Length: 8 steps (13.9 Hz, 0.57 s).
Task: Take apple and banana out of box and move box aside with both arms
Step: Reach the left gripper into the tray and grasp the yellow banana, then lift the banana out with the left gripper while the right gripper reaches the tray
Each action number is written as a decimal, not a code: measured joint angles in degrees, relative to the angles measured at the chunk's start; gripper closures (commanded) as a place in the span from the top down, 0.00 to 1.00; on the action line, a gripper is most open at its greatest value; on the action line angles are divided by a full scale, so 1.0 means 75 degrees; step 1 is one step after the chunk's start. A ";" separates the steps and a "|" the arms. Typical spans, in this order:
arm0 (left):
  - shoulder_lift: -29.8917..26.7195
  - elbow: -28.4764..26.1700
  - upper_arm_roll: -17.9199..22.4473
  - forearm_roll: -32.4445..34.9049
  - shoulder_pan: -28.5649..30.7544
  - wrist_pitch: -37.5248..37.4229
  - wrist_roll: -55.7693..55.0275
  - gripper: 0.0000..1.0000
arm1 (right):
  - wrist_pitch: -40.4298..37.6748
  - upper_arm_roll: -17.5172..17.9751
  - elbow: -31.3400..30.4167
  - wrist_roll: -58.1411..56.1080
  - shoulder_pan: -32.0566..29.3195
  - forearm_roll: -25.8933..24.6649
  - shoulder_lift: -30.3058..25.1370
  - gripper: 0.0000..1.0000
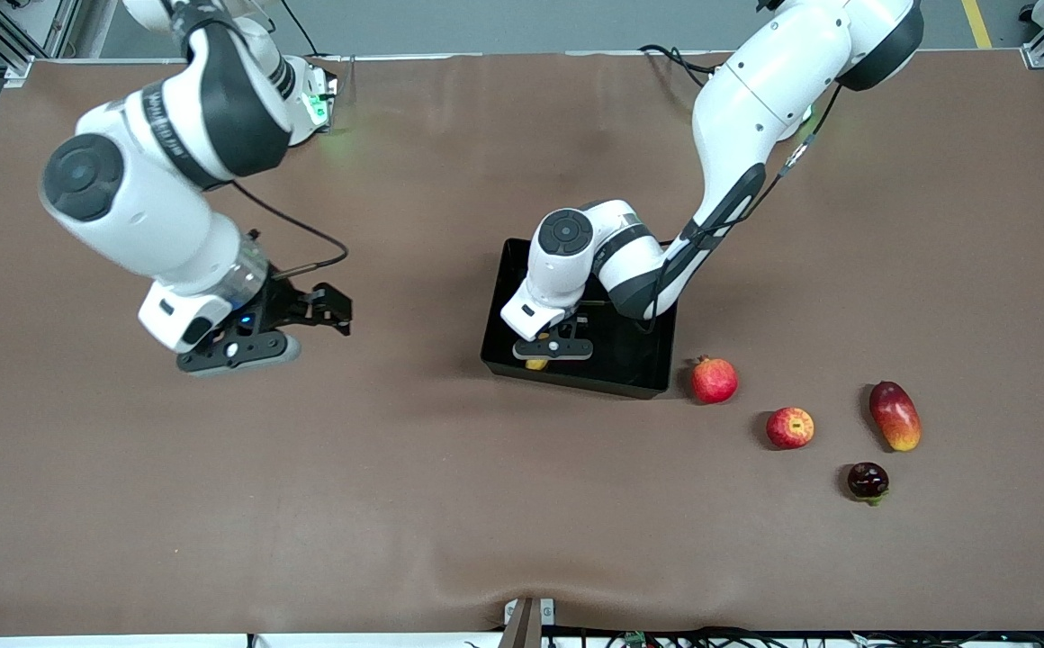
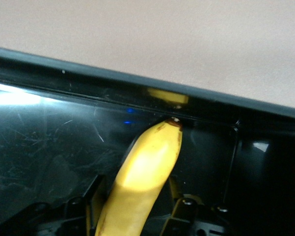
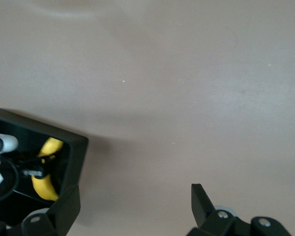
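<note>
Nearest the front camera lies a small dark fruit [image 1: 868, 481], with the apple [image 1: 790, 427], the mango [image 1: 895, 415] and the pomegranate [image 1: 714, 380] a little farther back, all on the table [image 1: 396, 504] and well apart from either claw, toward the left arm's end.

From its base, the left arm bends sharply at the elbow and drops its wrist straight down into the black tray [image 1: 643, 373]. The left claw [image 1: 551, 353] sits low inside the tray, closing on the banana [image 2: 142, 182] between its fingers [image 2: 179, 214]. The banana's tip [image 2: 173, 125] points at the tray wall just ahead of the claw. From the front only a yellow speck of banana shows beneath the claw; the rest is hidden by the wrist.

The right arm waits, its right claw [image 1: 328, 310] hanging over bare table beside the tray, toward the right arm's end, fingers [image 3: 206, 204] spread with nothing between them. Its wrist view cuts off the tray, showing one corner with the banana inside.
</note>
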 measured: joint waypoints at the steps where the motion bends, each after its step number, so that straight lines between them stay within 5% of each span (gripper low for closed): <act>1: -0.0006 0.0033 0.0003 0.0012 0.0001 -0.0008 0.0022 0.00 | 0.0260 0.0001 -0.0255 0.0167 0.0118 0.0000 -0.0112 1.00; 8: -0.0935 0.0284 -0.0007 0.0014 0.0039 -0.0742 0.0026 0.00 | 0.1363 0.0006 -0.1641 0.0271 0.0708 0.0000 -0.0526 1.00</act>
